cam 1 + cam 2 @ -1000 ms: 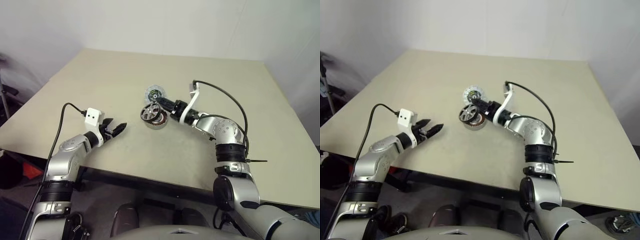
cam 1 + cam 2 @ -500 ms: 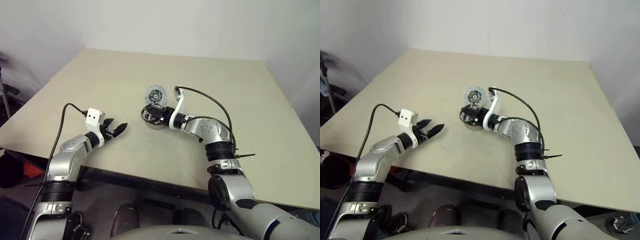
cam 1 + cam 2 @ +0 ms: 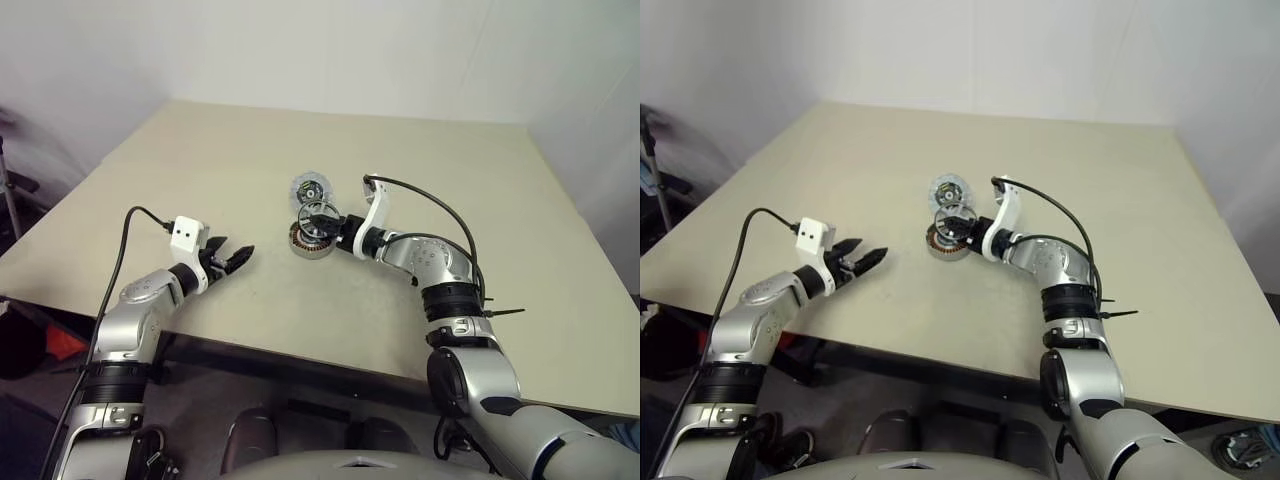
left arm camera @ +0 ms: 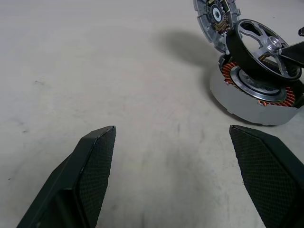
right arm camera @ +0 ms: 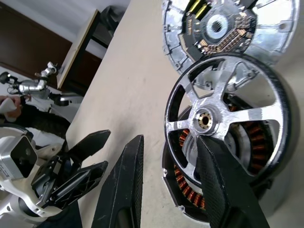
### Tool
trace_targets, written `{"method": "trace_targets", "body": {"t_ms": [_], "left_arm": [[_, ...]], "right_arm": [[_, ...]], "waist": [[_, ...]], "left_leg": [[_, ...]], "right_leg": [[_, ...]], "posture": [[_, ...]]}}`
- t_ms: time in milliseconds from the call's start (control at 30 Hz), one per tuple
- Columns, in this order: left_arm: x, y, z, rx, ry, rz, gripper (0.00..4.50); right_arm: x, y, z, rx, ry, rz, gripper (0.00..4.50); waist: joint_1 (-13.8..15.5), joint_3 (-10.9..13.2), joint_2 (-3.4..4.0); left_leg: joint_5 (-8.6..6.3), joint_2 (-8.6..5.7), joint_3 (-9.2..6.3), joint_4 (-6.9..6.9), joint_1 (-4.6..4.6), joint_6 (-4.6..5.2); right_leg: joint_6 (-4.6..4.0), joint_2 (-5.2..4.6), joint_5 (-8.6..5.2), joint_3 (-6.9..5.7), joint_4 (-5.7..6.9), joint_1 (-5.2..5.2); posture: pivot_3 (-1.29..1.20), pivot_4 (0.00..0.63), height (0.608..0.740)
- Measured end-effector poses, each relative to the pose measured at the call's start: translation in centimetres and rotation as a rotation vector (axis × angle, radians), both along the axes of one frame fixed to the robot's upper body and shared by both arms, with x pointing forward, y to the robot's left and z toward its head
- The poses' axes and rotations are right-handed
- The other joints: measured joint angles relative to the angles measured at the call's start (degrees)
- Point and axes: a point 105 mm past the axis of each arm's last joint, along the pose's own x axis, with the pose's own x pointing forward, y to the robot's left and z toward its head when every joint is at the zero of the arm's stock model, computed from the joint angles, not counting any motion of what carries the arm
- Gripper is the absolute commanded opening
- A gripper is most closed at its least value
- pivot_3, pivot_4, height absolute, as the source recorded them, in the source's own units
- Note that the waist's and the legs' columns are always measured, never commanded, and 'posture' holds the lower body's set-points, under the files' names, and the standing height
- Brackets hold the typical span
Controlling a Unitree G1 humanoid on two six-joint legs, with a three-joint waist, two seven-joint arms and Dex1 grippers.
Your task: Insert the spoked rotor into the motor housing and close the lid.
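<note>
Right gripper (image 3: 335, 228) touches the spoked rotor (image 4: 261, 50), tilted over the motor housing (image 4: 256, 97), not yet seated; lid (image 3: 310, 187) lies beside; left gripper (image 3: 233, 260) stands open.

Two head cameras are looking down over the table (image 3: 200, 160). The right wrist camera is looking closely along its fingers at the motor housing (image 4: 256, 102), the left one mostly at bare table.

Left end effector (image 3: 236, 259) hovers spread wide; right end effector (image 3: 325, 222) reaches forward-left, fingers partly closed.
</note>
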Motion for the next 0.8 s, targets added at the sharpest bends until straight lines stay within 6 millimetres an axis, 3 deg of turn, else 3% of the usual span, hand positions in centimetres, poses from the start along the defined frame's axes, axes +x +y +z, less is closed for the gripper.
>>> {"method": "trace_targets", "body": {"t_ms": [633, 800], "left_arm": [[0.0, 0.0, 0.0, -0.001, 0.000, -0.002, 4.04], [0.0, 0.0, 0.0, -0.001, 0.000, -0.002, 4.04]], "right_arm": [[0.0, -0.3, 1.0, 0.070, -0.036, 0.016, 1.95], [1.3, -1.4, 1.3, 0.018, -0.098, -0.053, 1.95]], "waist": [[-0.02, 0.00, 0.00], [-0.01, 0.01, 0.00]], "left_leg": [[-0.01, 0.00, 0.00, -0.03, -0.09, 0.02], [-0.01, -0.01, 0.01, -0.03, -0.11, 0.02]], "right_leg": [[-0.02, 0.00, 0.00, 0.00, -0.05, -0.08], [-0.02, 0.00, 0.00, 0.00, -0.05, -0.09]], "posture": [[0.00, 0.000, 0.740], [0.00, 0.000, 0.740]]}}
